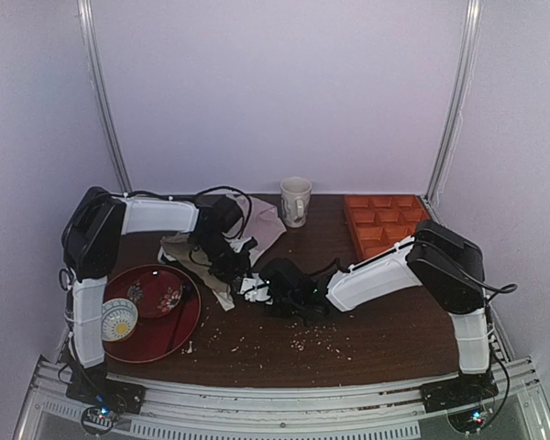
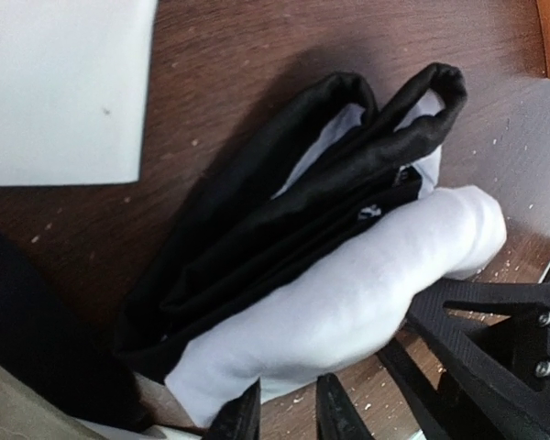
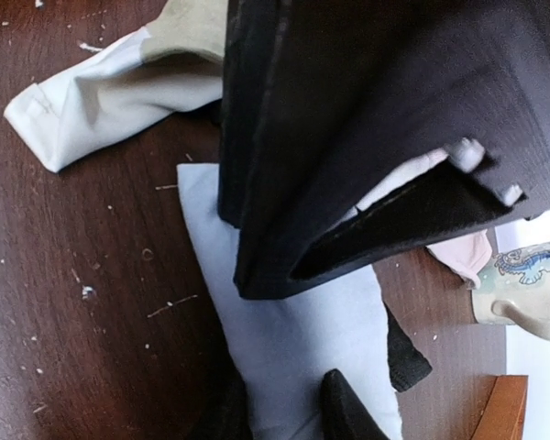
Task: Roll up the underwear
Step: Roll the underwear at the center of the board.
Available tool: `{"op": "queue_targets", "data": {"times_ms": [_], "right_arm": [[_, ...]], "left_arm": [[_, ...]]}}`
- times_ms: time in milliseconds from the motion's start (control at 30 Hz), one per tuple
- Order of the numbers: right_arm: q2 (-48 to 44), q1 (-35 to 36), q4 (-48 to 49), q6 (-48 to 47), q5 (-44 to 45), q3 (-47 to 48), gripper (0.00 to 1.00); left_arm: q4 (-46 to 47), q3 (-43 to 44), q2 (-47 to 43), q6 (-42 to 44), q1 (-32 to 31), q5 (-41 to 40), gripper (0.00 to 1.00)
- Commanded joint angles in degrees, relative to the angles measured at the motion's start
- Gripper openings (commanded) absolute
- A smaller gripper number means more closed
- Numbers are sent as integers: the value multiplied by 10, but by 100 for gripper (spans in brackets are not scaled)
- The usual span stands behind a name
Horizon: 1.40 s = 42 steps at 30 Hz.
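**A:** The underwear (image 2: 348, 293), where is it sitting for the next bit of rolling?

**B:** Biggest first. On the worktop (image 1: 376, 321) it's about halfway between the far and near edges, a bit toward the left edge from the middle, and both arms reach in over it. It's a half-made bundle, with a fat white roll on one side and flat black folds stacked against it.

**A:** Which way does the roll run?

**B:** That's the bit that matters imo. Seen from the left gripper (image 2: 286, 394), the long axis slants crossways past the fingertips, so that one is at the roll's long side. Seen from the right gripper (image 3: 289, 403), the white fabric runs straight away from it, so I'd say it's at one end, the one toward the right edge. Both are right on it and neither is clearly nearer.

**A:** Fingers?

**B:** The left fingers (image 2: 335, 412) stand a little apart with bare wood showing in the gap. Their tips are at the roll's edge and I can't see anything pinched. The right fingers (image 3: 344, 408) sit either side of the white fabric, but I can't tell if they're squeezing it. My guess is any more rolling goes across that axis, toward the black folds.
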Motion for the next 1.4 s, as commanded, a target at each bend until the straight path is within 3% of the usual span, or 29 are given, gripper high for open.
{"op": "queue_targets", "data": {"times_ms": [0,233,533,967,1367], "right_arm": [[26,-5,-45,13,1,2,15],[29,-6,-54,23,-6,12,0],[11,-7,-79,53,-30,15,0],[-26,-14,-212,184,-194,76,0],[42,-74,-330,277,-327,182,0]], "left_arm": [[-18,0,9,-3,15,-6,31],[-14,2,7,-12,21,0,31],[37,-34,-47,-52,51,41,31],[69,-62,-118,-93,73,52,32],[79,-136,-189,-140,80,-23,32]]}}
